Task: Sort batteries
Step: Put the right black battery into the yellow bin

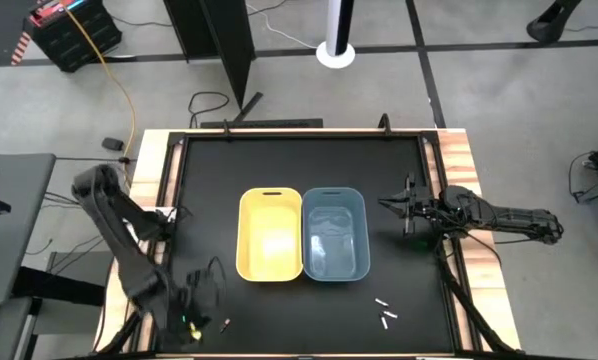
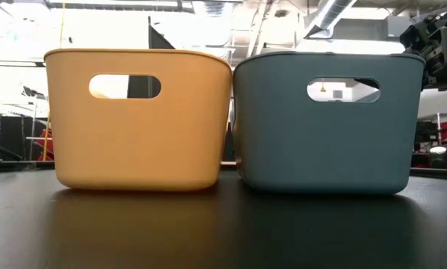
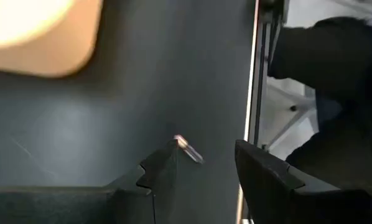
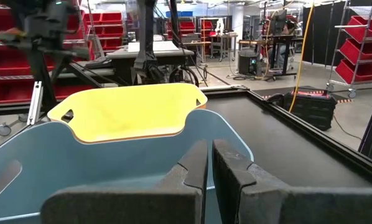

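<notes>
A small battery (image 3: 188, 148) lies on the black table near its front left corner, just beyond one fingertip of my open left gripper (image 3: 208, 149). From above, that gripper (image 1: 207, 312) hangs slanting down beside this battery (image 1: 224, 323). Whether the finger touches it, I cannot tell. A few white batteries (image 1: 384, 311) lie on the table's near right part. My right gripper (image 4: 209, 149) waits shut and empty, level, at the table's right side (image 1: 394, 205), pointing at the blue bin (image 1: 335, 233).
A yellow bin (image 1: 270, 235) and the blue bin stand side by side, touching, in the table's middle; both look empty from above. The table's raised frame (image 3: 251, 74) runs close beside my left gripper. Bare black table lies around the bins.
</notes>
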Motion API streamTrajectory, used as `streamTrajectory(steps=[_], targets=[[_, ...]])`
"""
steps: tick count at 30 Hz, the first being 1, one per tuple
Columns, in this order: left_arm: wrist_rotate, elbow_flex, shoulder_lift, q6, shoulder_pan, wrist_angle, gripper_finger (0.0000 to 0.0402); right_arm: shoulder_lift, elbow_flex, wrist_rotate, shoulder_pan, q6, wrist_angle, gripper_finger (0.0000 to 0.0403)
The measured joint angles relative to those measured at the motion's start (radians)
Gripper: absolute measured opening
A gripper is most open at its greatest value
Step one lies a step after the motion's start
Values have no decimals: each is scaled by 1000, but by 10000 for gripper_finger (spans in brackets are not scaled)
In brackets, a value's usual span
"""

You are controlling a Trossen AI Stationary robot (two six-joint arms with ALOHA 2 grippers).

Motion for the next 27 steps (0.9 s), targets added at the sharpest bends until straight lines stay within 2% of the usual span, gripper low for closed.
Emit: streamTrajectory(steps=[4,11,22,27], targets=[[4,55,125,-111,-28,-5,155,0,0,0,0,0,1,43],[67,61,281,-281,-35,-7,155,0,-5,0,0,0,48,43],[75,60,365,-375,-34,-8,156,0,-4,0,0,0,56,43],[73,59,401,-385,-33,41,157,0,-3,0,0,1,57,43]])
